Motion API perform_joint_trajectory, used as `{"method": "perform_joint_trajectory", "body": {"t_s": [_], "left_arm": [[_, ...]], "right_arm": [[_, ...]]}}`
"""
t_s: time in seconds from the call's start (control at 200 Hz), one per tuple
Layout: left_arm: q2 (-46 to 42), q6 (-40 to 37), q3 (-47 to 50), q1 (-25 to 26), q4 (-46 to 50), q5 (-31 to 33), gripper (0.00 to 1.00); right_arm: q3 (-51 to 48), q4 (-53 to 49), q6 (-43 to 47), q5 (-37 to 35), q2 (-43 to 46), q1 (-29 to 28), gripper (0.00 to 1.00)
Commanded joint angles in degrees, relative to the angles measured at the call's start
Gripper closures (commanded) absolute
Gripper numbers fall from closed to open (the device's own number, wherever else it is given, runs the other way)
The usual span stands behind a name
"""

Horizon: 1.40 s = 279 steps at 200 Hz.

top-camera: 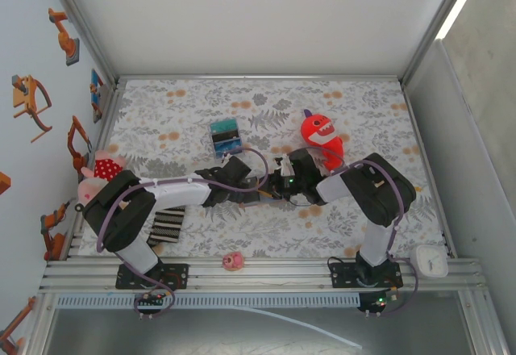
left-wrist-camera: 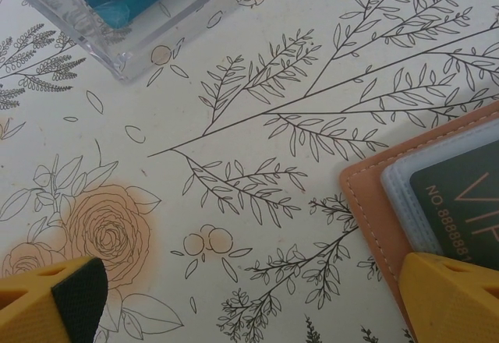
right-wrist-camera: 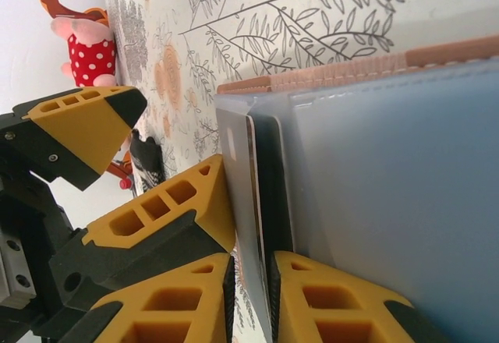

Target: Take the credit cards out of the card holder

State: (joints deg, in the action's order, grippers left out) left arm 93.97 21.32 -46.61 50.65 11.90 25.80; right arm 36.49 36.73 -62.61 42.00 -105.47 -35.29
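The tan card holder point(left-wrist-camera: 373, 203) lies open on the flowered cloth, and a dark green credit card point(left-wrist-camera: 468, 203) sits in its clear sleeve. My left gripper point(left-wrist-camera: 249, 304) hovers over the holder's corner, wide open with nothing between its yellow fingers point(left-wrist-camera: 54, 300). In the right wrist view the card holder point(right-wrist-camera: 351, 70) lies flat with its clear sleeve point(right-wrist-camera: 405, 187). A pale credit card point(right-wrist-camera: 251, 195) sticks out of it, and my right gripper point(right-wrist-camera: 253, 304) is closing on that card's edge. In the top view both grippers meet at mid-table, left gripper point(top-camera: 256, 187) and right gripper point(top-camera: 279, 184), covering the holder.
A clear box with a teal striped block point(top-camera: 226, 137) stands just behind the grippers. A red plush monster point(top-camera: 321, 133) sits at the back right and a polka-dot plush point(top-camera: 101, 168) at the left edge. Near the front are a small pink toy point(top-camera: 233, 260) and a black striped piece point(top-camera: 165, 224).
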Motion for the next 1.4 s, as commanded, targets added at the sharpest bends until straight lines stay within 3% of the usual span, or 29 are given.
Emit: {"method": "perform_joint_trajectory", "body": {"t_s": [0.0, 0.821, 1.392], "left_arm": [[1.9, -0.4, -0.8, 0.9, 2.2, -0.9, 0.03], [2.6, -0.6, -1.2, 0.8, 3.2, 0.6, 0.03], [1.1, -1.2, -1.1, 0.8, 3.3, 0.8, 0.03]], "right_arm": [[-0.1, 3.6, -0.9, 1.4, 0.3, -0.2, 0.81], [-4.2, 10.0, -3.6, 2.7, 1.3, 3.3, 0.88], [-5.4, 9.9, -3.0, 1.9, 0.5, 4.6, 1.0]]}}
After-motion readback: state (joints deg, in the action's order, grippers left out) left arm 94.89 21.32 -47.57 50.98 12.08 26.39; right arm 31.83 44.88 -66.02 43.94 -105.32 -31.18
